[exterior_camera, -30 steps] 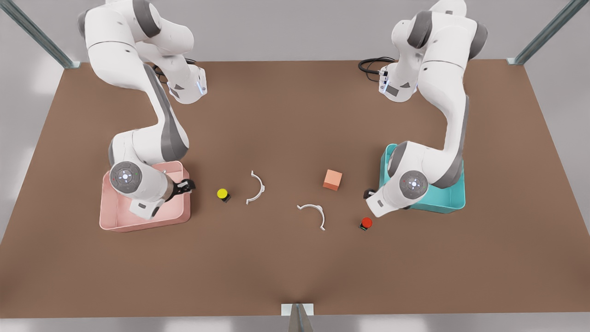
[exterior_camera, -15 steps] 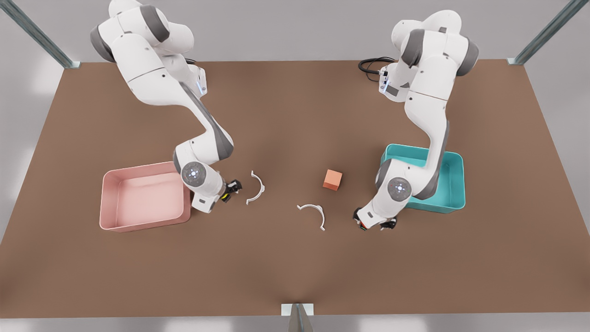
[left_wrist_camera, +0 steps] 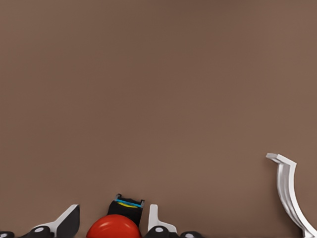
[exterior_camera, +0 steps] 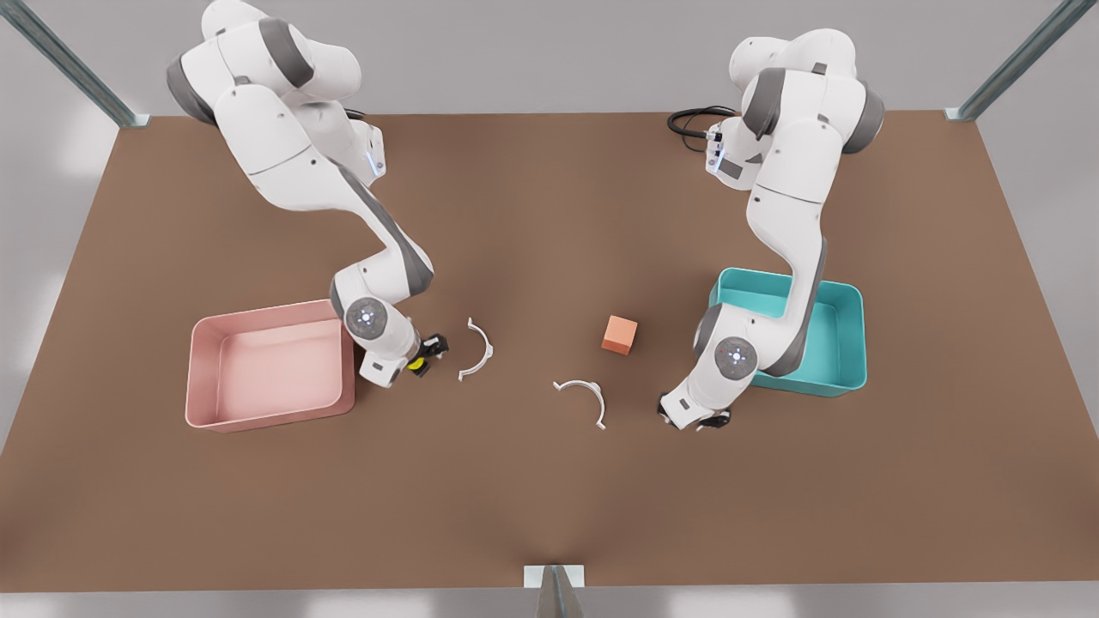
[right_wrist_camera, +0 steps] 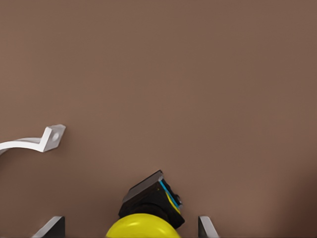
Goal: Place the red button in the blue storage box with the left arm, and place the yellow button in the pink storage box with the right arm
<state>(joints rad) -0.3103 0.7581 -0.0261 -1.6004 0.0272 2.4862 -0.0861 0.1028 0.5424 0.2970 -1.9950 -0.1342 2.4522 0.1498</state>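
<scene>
The red button (left_wrist_camera: 114, 228) sits on the table between the fingers of my left gripper (left_wrist_camera: 113, 208), which is open and straddles it. In the front view that gripper (exterior_camera: 694, 422) is low over the table at the front view's right, just in front of the blue storage box (exterior_camera: 846, 343), and covers the button. The yellow button (right_wrist_camera: 143, 225) lies between the spread fingers of my open right gripper (right_wrist_camera: 131, 218). From the front, the yellow button (exterior_camera: 415, 364) peeks out under the right gripper (exterior_camera: 425, 354), beside the pink storage box (exterior_camera: 266, 378).
A salmon-orange cube (exterior_camera: 619, 334) stands between the two arms. Two white curved brackets (exterior_camera: 479, 352) (exterior_camera: 588, 396) lie on the brown table near the middle. A black cable (exterior_camera: 691, 120) coils at the back edge.
Both arms swung off their boxes and came down over the buttons; each gripper now straddles its button. In the last half second they only settled slightly lower.
</scene>
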